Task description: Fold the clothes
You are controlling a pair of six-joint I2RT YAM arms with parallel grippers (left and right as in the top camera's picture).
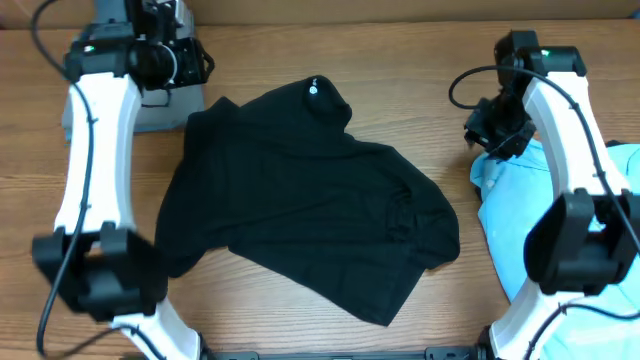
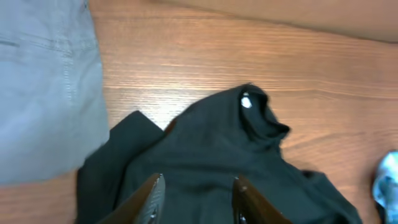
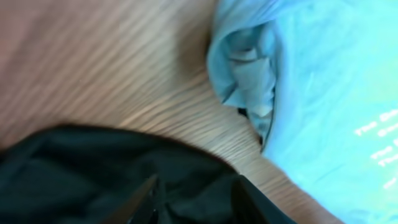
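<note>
A black shirt [image 1: 300, 200] lies crumpled across the middle of the table, its stand-up collar with a small white logo [image 1: 315, 92] at the far side. A light blue printed tee [image 1: 515, 195] lies bunched at the right. My left gripper [image 1: 192, 62] hangs above the far left, off the shirt's corner. In the left wrist view its jaws [image 2: 199, 186] stand open, with the black shirt [image 2: 217, 162] below and nothing between them. My right gripper [image 1: 490, 130] hovers at the far right by the tee. In the blurred right wrist view its jaws [image 3: 196, 196] stand apart over black cloth [image 3: 93, 168], the blue tee [image 3: 311, 93] to the right.
A grey folded garment [image 1: 160, 108] lies at the far left under the left arm, and it fills the left side of the left wrist view [image 2: 43, 81]. Bare wood [image 1: 430, 80] shows between the shirt's collar and the right gripper. Both arm bases stand at the near edge.
</note>
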